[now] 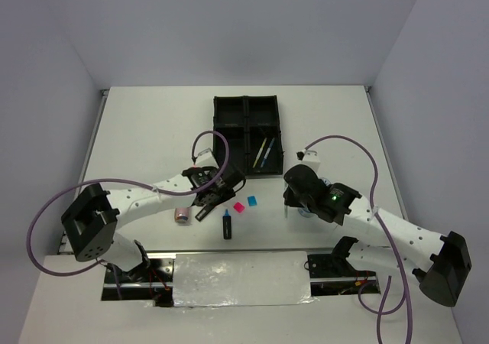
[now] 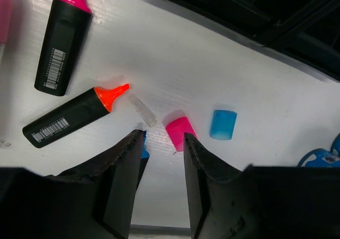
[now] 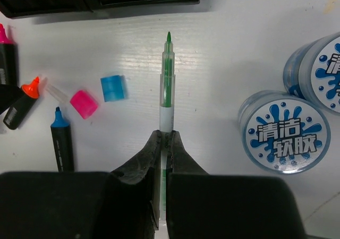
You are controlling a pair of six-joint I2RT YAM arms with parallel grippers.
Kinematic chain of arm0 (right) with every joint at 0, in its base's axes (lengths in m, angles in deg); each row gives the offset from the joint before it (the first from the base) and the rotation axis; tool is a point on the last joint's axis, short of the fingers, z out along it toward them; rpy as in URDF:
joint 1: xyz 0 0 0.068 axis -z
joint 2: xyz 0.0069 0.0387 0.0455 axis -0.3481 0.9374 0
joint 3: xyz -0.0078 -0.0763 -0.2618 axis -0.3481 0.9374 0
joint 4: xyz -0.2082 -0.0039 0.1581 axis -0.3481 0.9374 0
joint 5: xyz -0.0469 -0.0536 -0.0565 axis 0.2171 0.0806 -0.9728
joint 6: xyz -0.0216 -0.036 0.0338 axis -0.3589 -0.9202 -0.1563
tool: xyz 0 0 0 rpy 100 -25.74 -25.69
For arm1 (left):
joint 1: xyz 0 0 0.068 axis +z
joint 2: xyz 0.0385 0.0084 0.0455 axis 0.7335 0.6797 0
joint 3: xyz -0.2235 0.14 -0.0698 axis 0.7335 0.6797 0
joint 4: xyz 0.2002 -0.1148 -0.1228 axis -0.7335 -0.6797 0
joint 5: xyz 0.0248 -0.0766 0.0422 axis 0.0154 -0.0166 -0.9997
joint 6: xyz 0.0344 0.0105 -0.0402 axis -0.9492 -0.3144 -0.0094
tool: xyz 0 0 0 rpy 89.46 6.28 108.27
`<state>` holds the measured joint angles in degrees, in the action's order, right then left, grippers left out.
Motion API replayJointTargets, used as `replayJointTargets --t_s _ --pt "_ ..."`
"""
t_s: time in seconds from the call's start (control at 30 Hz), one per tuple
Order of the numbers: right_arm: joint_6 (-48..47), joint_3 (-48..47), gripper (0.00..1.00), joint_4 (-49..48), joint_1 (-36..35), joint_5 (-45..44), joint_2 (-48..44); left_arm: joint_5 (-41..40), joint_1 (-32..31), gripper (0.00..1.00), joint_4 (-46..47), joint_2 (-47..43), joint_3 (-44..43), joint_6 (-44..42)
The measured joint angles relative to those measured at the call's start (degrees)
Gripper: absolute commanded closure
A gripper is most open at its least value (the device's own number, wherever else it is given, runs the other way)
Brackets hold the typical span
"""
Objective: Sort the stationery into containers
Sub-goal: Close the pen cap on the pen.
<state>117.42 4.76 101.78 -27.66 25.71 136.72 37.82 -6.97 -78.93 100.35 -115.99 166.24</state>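
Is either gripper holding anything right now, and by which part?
Right gripper pinches the green pen by its barrel, tip pointing away. Left gripper holds nothing; its jaws stand apart.

Left arm (image 1: 141,200): white links dotted with a row of small dark holes, black joint housings, and a boxy black shoulder block (image 1: 88,222) at 8 o'clock in my overhead view. Right arm (image 1: 405,233): same build, shoulder at 4 o'clock, with a green light (image 1: 334,199) glowing on its black wrist housing. A purple cable (image 1: 114,180) loops off each arm. Jaws, both wrists: matte black, grainy, tapering wedges.
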Motion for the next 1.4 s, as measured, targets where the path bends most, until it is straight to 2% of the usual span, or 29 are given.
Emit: replayJointTargets --t_s 0.1,0.6,1.3,1.4 --pt "-0.9 0.7 1.00 -0.6 0.0 0.3 0.0 0.1 0.0 0.56 -0.2 1.8 0.0 1.4" --pt "-2.2 4.5 1.00 -3.7 0.0 2.8 -2.2 0.4 0.0 0.57 -1.6 11.2 -3.0 2.9" --pt "-2.8 5.9 1.00 -6.5 0.0 3.5 -2.1 2.4 0.0 0.61 0.7 15.3 -3.3 2.8" --pt "-2.8 5.9 1.00 -6.7 0.0 3.6 -2.1 2.5 0.0 0.68 0.7 15.3 -3.3 2.8"
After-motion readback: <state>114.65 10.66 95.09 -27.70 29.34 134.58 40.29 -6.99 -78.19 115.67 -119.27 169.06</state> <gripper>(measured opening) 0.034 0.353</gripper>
